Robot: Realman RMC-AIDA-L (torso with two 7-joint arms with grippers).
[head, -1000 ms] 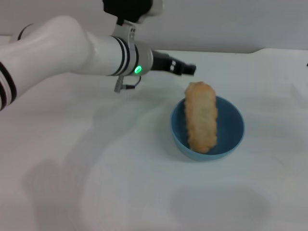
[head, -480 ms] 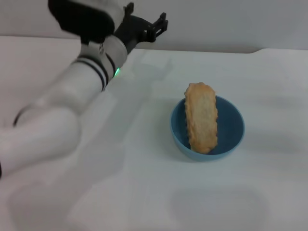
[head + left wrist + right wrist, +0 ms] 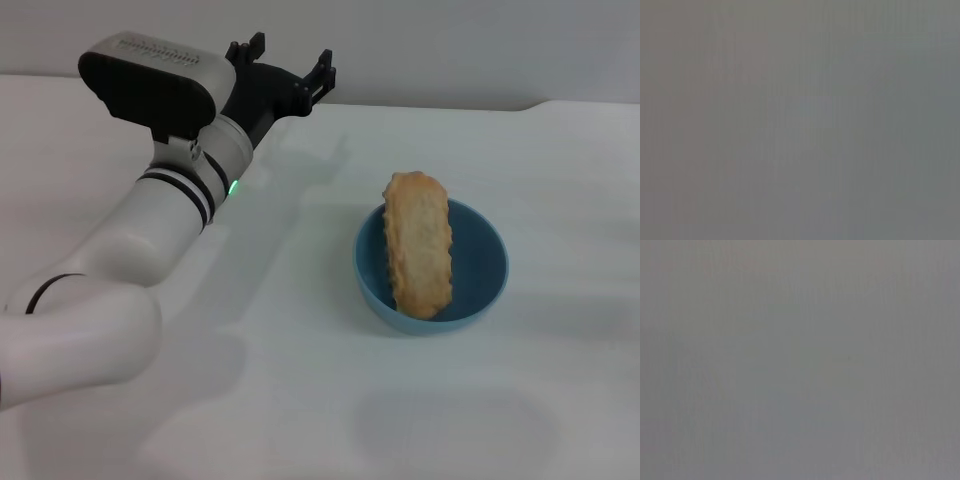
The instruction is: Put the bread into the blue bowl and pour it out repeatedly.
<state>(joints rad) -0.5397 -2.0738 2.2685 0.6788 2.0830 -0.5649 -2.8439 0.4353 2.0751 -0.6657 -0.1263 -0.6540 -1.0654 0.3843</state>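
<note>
Left arm [image 3: 150, 250]: glossy white rounded links, black ring bands at the joints, small green light behind the wrist. Boxy module, black below, pale with dark lettering on top, behind the jaws. Left gripper [image 3: 283, 62]: matte black, two short notched prongs, gap between them.

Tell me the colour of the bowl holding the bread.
Light blue, plain and glossy: the blue bowl shows best in the head view.

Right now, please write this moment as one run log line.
left gripper: open, empty, raised far-left of bowl | right gripper: not in view | bread: lying across blue bowl, tan side up | table
</note>
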